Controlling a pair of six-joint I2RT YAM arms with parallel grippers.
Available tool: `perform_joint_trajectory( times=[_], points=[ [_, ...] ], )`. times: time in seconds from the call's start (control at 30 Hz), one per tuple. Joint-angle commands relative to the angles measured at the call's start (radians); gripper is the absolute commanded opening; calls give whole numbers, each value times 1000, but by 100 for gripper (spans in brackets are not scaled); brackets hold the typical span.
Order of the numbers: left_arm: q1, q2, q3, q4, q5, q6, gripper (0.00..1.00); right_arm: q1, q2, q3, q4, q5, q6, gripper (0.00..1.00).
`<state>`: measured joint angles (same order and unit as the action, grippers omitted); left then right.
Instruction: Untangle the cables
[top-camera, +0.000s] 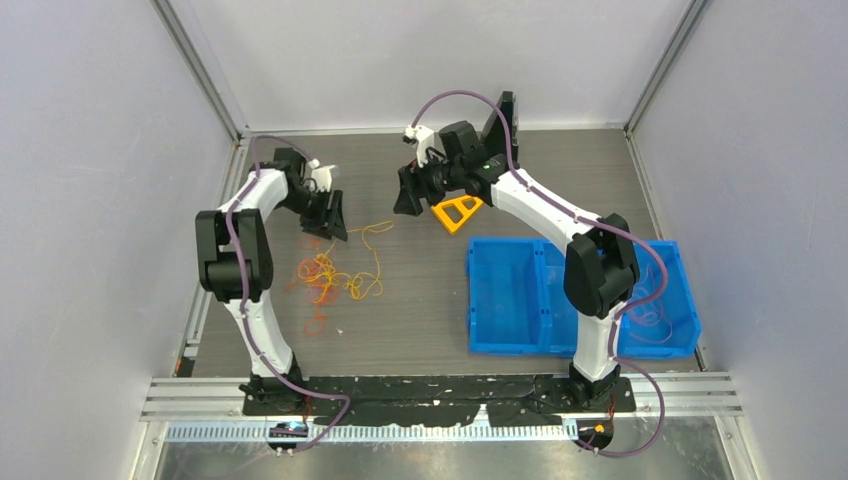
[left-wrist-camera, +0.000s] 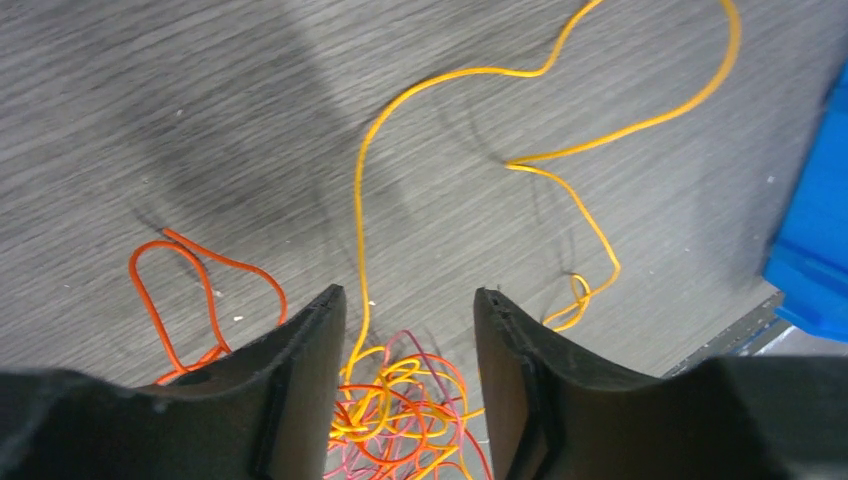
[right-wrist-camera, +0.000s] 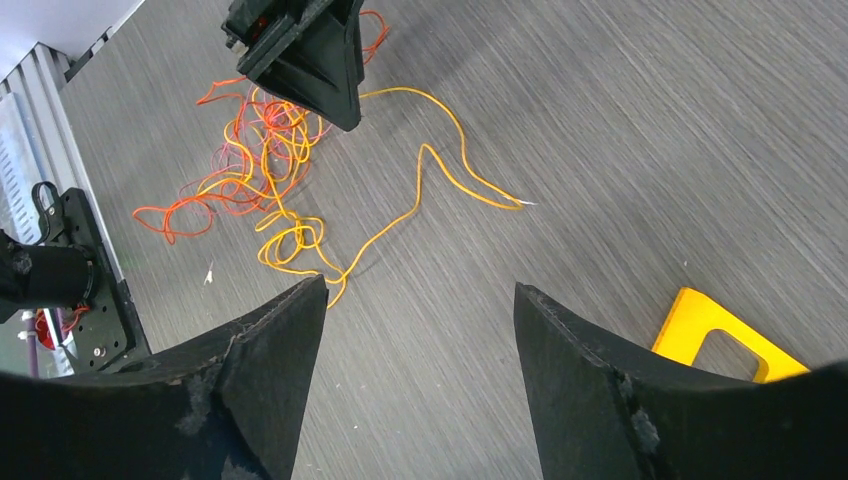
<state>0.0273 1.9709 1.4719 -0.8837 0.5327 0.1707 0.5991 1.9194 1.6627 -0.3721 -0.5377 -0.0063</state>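
Observation:
The cables (top-camera: 322, 275) lie as a tangle of orange, yellow and red strands on the grey table, left of centre. My left gripper (top-camera: 333, 228) hovers at the tangle's far edge. In the left wrist view it (left-wrist-camera: 410, 292) is open and empty, with the tangle (left-wrist-camera: 410, 410) between and below the jaws. One yellow strand (left-wrist-camera: 358, 200) runs away from the tangle in a long loop, and an orange loop (left-wrist-camera: 132, 272) lies to the left. My right gripper (top-camera: 408, 203) (right-wrist-camera: 420, 284) is open and empty above bare table, right of the cables (right-wrist-camera: 265, 150).
A rigid yellow triangular frame (top-camera: 457, 212) (right-wrist-camera: 700, 320) lies just right of my right gripper. A blue two-compartment bin (top-camera: 470, 300) (left-wrist-camera: 815, 230) stands at the right. The cell walls close in the table at the back and both sides.

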Motion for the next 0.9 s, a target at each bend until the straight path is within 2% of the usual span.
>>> perform_joint_trajectory(
  times=[0.0, 0.17, 0.3, 0.47, 0.73, 0.87],
  points=[
    [-1, 35, 64, -17, -78, -22, 49, -10, -60, 28, 33, -24, 3, 74],
    [-18, 93, 170, -111, -114, -1, 50, -18, -65, 29, 28, -27, 0, 75],
    [-17, 130, 220, -179, -161, -54, 48, -23, -61, 43, 20, -25, 3, 75],
    [-18, 103, 172, -159, -136, -116, 46, -26, -65, 46, 24, -20, 3, 75],
    [-18, 144, 220, -244, -125, -235, 44, -25, -83, 32, 28, -8, 4, 75],
    [-74, 97, 126, -179, -167, -353, 43, -27, -96, 23, 26, -5, 5, 76]
  ],
)
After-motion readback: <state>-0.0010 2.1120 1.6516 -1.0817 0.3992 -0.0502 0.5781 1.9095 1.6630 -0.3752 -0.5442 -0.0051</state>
